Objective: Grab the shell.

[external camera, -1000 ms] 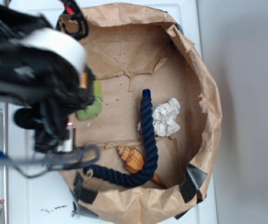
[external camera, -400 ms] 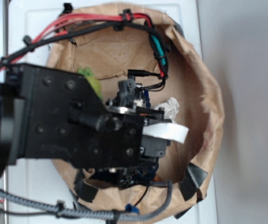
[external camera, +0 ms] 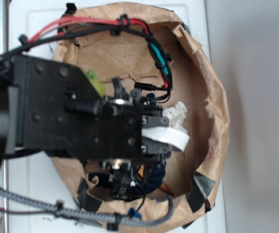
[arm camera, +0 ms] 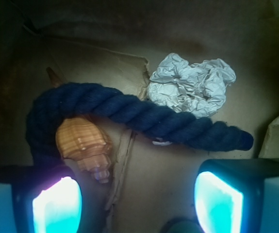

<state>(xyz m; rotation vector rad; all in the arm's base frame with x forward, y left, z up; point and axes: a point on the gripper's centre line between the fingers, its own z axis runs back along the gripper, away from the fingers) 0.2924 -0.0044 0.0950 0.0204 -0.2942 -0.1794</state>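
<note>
shell (arm camera: 83,145): tan-orange, ribbed; lies on the brown paper floor, tucked inside the bend of the rope and touching it. long axis runs near-vertical in the wrist view, narrow spiral tip pointing toward the lower edge, just beside the left finger pad (arm camera: 57,206).
gripper (arm camera: 137,206): jaws spread wide apart, nothing between them.
rope (arm camera: 144,116): thick navy, curls over the shell's broad end, then runs off to the right.
paper wad (arm camera: 190,85): white, crumpled, touching the rope's far side.
paper bag (external camera: 212,97): wrinkled wall rings everything; the arm (external camera: 71,121) hides the shell in the exterior view.
</note>
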